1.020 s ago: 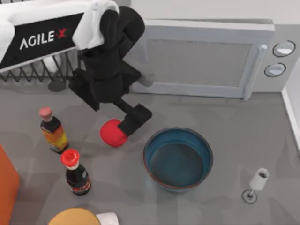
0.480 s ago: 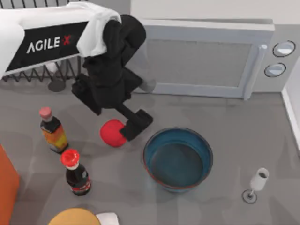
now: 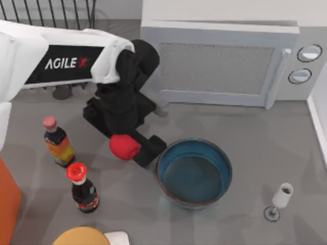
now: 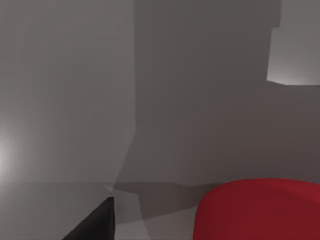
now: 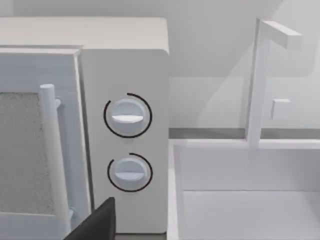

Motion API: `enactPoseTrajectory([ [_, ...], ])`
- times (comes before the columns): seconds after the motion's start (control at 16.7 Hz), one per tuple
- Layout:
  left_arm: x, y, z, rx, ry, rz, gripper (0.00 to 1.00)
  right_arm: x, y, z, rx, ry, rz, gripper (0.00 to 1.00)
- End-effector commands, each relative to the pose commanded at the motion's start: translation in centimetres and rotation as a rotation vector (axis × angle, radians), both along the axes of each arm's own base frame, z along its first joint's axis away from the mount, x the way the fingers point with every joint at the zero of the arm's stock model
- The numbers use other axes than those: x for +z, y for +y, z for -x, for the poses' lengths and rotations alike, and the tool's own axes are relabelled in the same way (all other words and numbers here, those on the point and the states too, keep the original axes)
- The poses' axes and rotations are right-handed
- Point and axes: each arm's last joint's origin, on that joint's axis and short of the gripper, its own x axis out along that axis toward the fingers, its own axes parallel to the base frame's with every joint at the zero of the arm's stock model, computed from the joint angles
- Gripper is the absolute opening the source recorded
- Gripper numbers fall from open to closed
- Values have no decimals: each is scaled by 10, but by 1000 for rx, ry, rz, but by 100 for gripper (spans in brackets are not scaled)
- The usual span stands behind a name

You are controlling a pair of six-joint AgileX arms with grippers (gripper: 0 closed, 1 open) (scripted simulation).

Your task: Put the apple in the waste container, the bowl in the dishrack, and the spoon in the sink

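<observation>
Seen from above, the left arm reaches across the grey surface (image 3: 245,132), and its left pincer (image 3: 134,148) appears open around the apple (image 3: 123,147), one black finger (image 3: 149,148) showing on the bowl side of the fruit. The apple still rests on the surface, to be carried off toward a waste container as the first part of the task. It is a small, round, evenly bright red fruit, plain and smooth, and it sits just beside the bowl (image 3: 194,172) without touching it. The bowl stands upright and empty, deep, teal-blue inside with a thin reddish-brown rim. The dishrack (image 3: 51,13), black upright bars, stands at the far left edge. In the left wrist view the apple (image 4: 260,210) looms close and red. The right pincer sits parked facing a white microwave (image 5: 125,135) and a sink (image 5: 250,200); whether its fingers are open cannot be told.
</observation>
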Motion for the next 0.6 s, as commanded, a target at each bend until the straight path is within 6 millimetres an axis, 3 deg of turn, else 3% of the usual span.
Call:
enactPoseTrajectory([
  [0.12,0,0,0,0,0,0,100,0,0,0,0,0,0,100],
  [0.6,0,0,0,0,0,0,40,0,0,0,0,0,0,100],
])
